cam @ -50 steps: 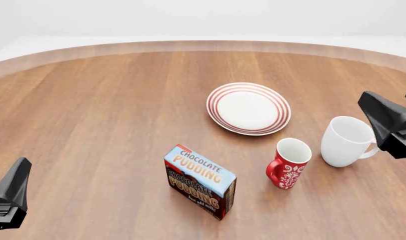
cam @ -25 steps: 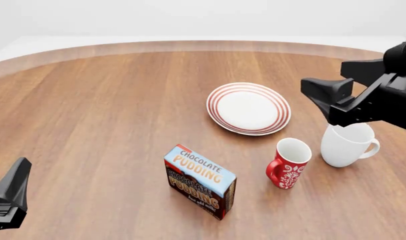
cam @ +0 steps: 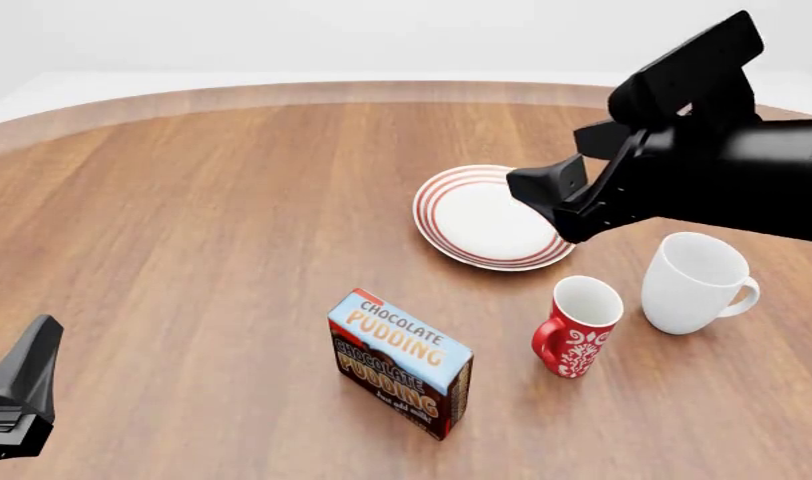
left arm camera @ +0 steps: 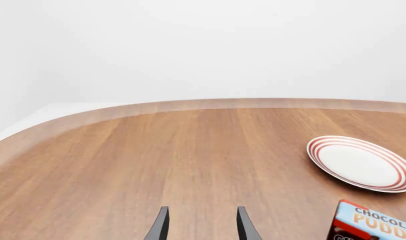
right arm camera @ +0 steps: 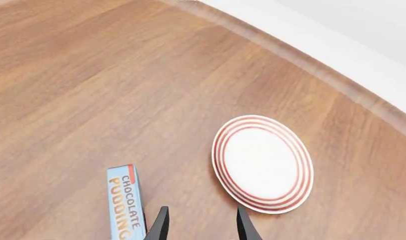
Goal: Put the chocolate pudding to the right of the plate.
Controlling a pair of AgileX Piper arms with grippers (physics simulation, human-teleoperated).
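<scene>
Now chocolate pudding [cam: 401, 364] well apart from right tool [cam: 556, 205], untouched.

Front view looks down over the surface [cam: 179, 220]; both wrist views face forward; all share the plate [cam: 493, 217].

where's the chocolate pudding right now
In the front view the chocolate pudding stands on the table near its front edge, left of the red mug and nearer the camera than the plate, with neither gripper touching it.
</scene>
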